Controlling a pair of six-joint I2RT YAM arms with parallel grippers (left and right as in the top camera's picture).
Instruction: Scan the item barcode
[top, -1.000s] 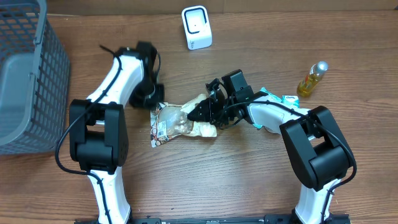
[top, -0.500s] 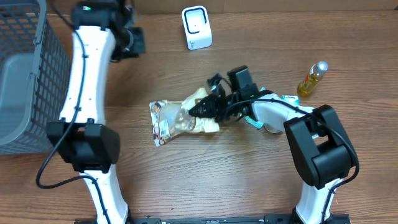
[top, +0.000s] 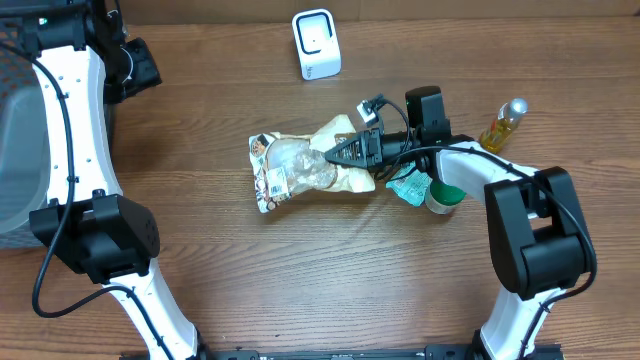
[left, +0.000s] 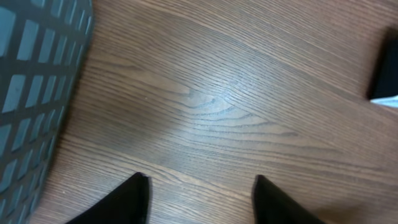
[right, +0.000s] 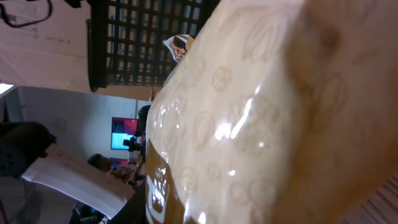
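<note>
Clearly the carrying step is in hand: the right gripper (top: 350, 152) clamps the snack bag (top: 305, 170) mid-table, at six o'clock from the scanner (top: 316, 44). At ten o'clock the left gripper (left: 202, 199) hovers empty, fingers apart. Next, the bag needs turning label-first toward the scanner.

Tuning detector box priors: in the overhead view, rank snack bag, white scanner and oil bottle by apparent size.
1. snack bag, clearly largest
2. white scanner
3. oil bottle, slimmer than the scanner
</note>
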